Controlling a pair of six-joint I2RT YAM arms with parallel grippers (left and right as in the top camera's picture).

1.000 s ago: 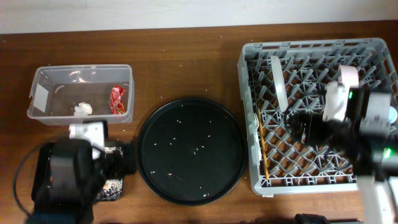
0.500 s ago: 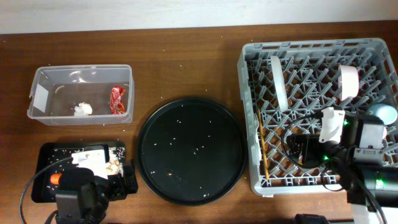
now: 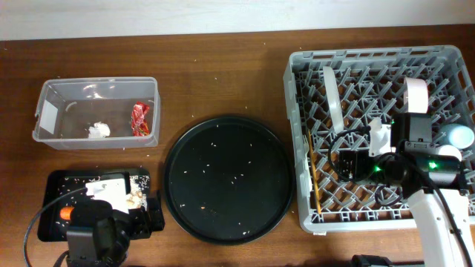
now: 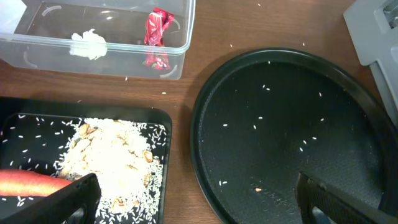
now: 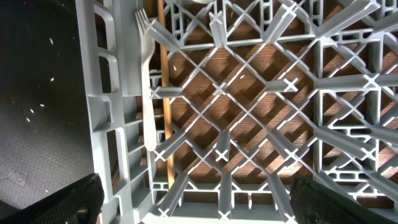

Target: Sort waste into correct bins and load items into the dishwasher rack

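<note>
The grey dishwasher rack (image 3: 297, 111) holds an upright pale plate (image 3: 332, 96), a white bowl or cup on edge (image 3: 416, 96), a small blue cup (image 3: 456, 136), chopsticks (image 3: 315, 174) and a white fork (image 5: 147, 93). My right gripper (image 3: 349, 165) is open and empty well above the rack's floor (image 5: 221, 93). The clear tub (image 3: 52, 93) holds the red wrapper (image 3: 140, 119) and the tissue wad (image 3: 98, 130). The shallow black tray (image 3: 52, 185) holds the carrot (image 3: 67, 213) and food scraps (image 4: 112, 155). My left gripper (image 4: 199, 199) is open and empty near the table's front.
The large round black tray (image 3: 226, 178) lies between the bins and the rack, with scattered rice grains on it. It also shows in the left wrist view (image 4: 280, 124). Crumbs dot the wooden table. My left arm (image 3: 93, 237) covers the black tray's front edge.
My left arm has drawn back from over the shallow black tray toward the front, uncovering it. My right arm has shifted left and lower over the rack's front half.
</note>
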